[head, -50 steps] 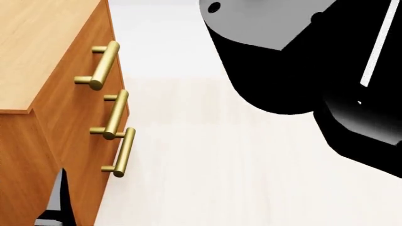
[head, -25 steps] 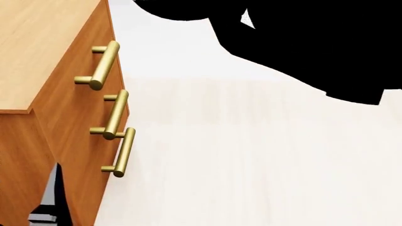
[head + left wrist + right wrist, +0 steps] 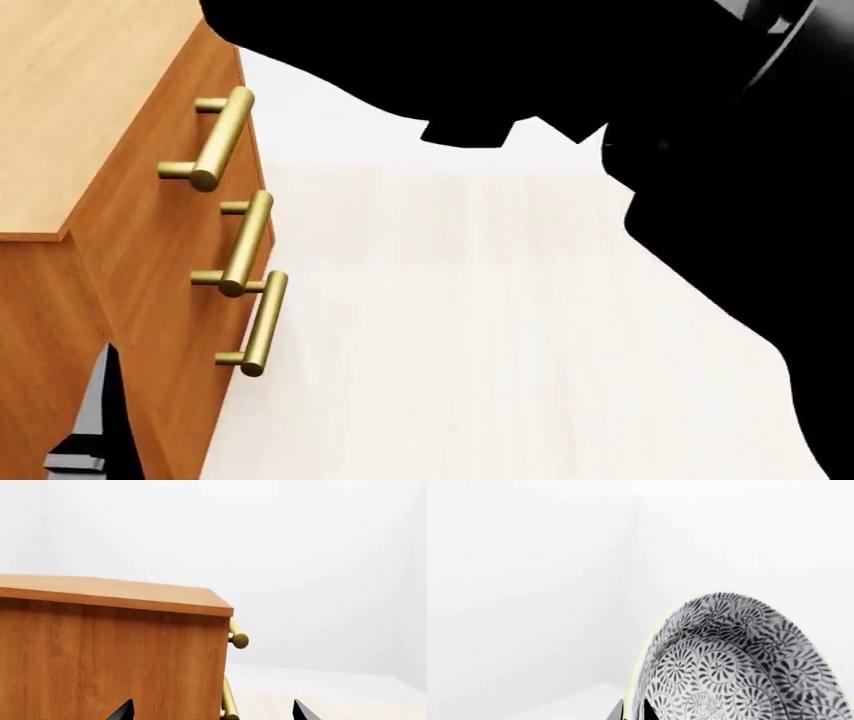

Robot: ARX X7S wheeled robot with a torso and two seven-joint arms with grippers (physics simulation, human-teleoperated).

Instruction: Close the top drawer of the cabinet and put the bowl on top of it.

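Currently | top drawer [image 3: 180, 140] judged flush with cabinet [image 3: 80, 90] front | bowl [image 3: 740, 665] gripped at its rim by right tool [image 3: 634, 711], held aloft | left tool [image 3: 210, 711] spread, empty, beside cabinet | bowl is to be carried level, lowered centrally onto cabinet top, then released

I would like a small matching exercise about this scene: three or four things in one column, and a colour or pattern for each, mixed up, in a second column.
Things:
1. bowl
2. cabinet
3. top drawer handle
4. floor

Colours:
a. brass
b. pale, nearly white wood
c. white with dark floral pattern
d. orange-brown wood grain

Pairs: 1-c, 2-d, 3-a, 4-b
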